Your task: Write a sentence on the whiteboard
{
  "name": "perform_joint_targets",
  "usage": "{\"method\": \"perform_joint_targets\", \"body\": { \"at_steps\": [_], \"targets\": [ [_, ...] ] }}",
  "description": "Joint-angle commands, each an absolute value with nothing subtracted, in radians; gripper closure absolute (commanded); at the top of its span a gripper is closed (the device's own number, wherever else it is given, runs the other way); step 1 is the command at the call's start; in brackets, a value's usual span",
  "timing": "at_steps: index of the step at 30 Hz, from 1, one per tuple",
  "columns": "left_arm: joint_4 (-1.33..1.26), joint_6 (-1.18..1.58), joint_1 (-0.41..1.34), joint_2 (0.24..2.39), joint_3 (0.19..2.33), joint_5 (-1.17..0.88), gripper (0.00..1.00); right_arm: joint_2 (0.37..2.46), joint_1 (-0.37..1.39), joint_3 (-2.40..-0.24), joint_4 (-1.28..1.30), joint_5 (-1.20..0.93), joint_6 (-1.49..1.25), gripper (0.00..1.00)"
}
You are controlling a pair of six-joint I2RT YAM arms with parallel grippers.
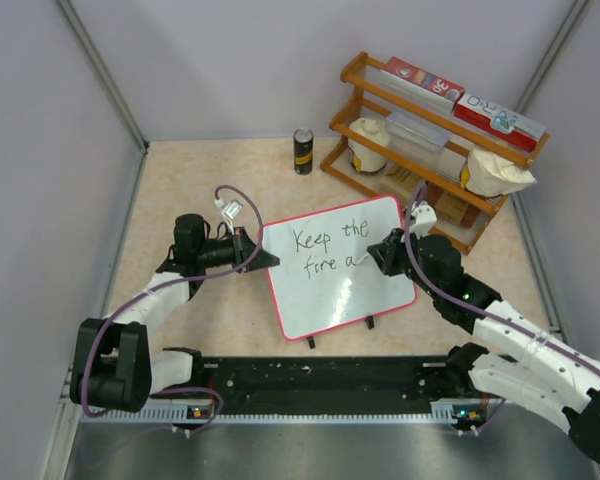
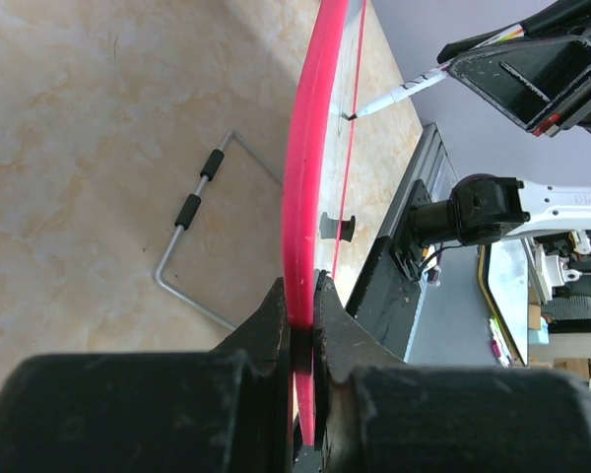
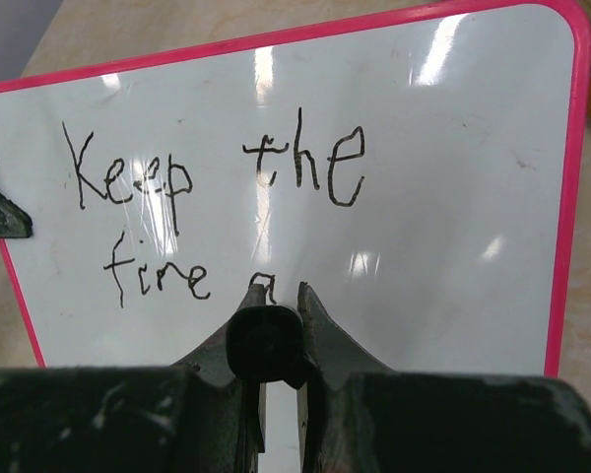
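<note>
One whiteboard [image 1: 350,292] clamped at rim by left gripper [image 1: 269,258], one marker [image 2: 406,91] clamped in right gripper [image 1: 373,256], one two-line sentence [image 3: 301,158] partly written.

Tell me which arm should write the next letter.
Right: the right gripper holds the marker, tip at the unfinished second line of the sentence, while the left gripper is clamped on the whiteboard rim.
</note>
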State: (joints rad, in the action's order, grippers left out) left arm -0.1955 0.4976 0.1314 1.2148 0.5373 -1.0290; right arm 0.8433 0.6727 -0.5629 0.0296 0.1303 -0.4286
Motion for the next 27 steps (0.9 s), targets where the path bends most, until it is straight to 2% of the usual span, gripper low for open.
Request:
{"method": "perform_joint_targets", "body": {
  "at_steps": [1, 7, 13, 19, 27],
  "targets": [
    [-0.170, 0.385, 0.130, 1.215, 0.511, -0.927, 1.00, 0.787, 0.669, -0.575, 0.061, 0.155, -0.413, 1.00],
    [-0.169, 0.385, 0.130, 1.213, 0.511, -0.927, 1.00, 0.755, 0.669, -0.667, 0.075, 0.152, -0.417, 1.00],
    [-0.169, 0.385, 0.130, 1.215, 0.511, -0.925, 1.00, 0.827, 0.655, -0.738, 0.058, 0.184, -0.384, 1.00],
    [-0.170, 0.385, 0.130, 1.212, 0.506, -0.925, 1.00, 0.908, 0.641, -0.759, 0.022, 0.164, -0.374, 1.00],
    [-0.169, 0.385, 0.130, 1.210, 0.509, -0.925, 1.00, 0.917, 0.634, -0.721, 0.015, 0.169, -0.387, 1.00]
  ]
}}
